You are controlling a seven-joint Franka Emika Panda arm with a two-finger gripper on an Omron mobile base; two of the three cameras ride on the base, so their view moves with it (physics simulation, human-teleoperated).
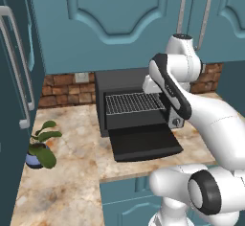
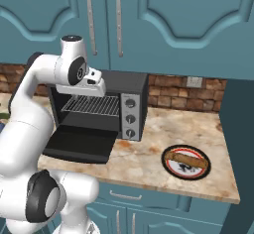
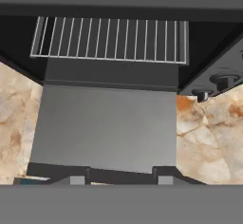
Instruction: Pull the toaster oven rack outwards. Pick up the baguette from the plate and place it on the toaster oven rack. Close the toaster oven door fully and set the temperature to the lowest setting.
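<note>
The dark toaster oven [image 1: 119, 79] [image 2: 130, 82] stands on the marble counter. Its door [image 1: 143, 143] [image 2: 79, 146] [image 3: 107, 128] lies folded down flat. The silver wire rack [image 1: 134, 103] [image 2: 92, 105] [image 3: 109, 40] sits inside the cavity. My gripper [image 3: 121, 180] [image 2: 84, 95] hangs in front of the oven's upper edge, above the door, looking down at rack and door. It is open, with nothing between its tips. The tan baguette [image 2: 187, 158] lies on the red-rimmed plate [image 2: 166, 164], on the counter to the right of the oven.
Three knobs [image 2: 130, 111] line the oven's right strip. A potted plant [image 1: 42, 146] stands at the counter's left. Teal wall cabinets [image 2: 149, 25] hang above, and a brick backsplash [image 2: 188, 96] runs behind. A tall cabinet [image 1: 14, 76] bounds the left side.
</note>
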